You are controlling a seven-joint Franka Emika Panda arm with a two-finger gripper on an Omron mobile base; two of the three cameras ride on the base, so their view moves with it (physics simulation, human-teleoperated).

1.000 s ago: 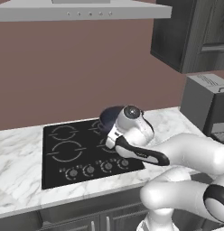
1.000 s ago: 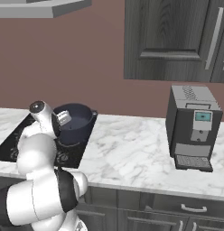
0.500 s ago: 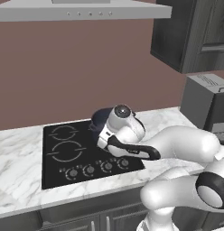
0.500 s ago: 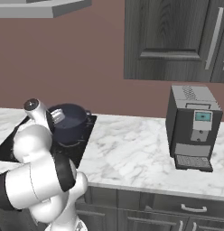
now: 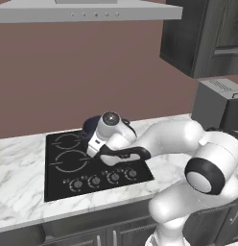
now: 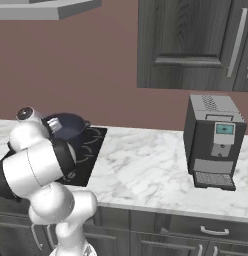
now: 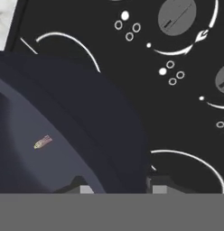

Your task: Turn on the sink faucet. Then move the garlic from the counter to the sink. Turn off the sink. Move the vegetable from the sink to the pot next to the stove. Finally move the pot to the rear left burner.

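Pot [image 7: 64, 131] wall pinched between jaws, one tip inside, one outside, above stove [image 7: 177, 113]; garlic [image 7: 43, 141] inside. Keep level, slide toward rear left burner [image 5: 67, 141], set down centred.

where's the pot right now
The dark blue pot sits over the back of the black stove, near the wall, behind the arm in the right base view; the end effector grips its rim.
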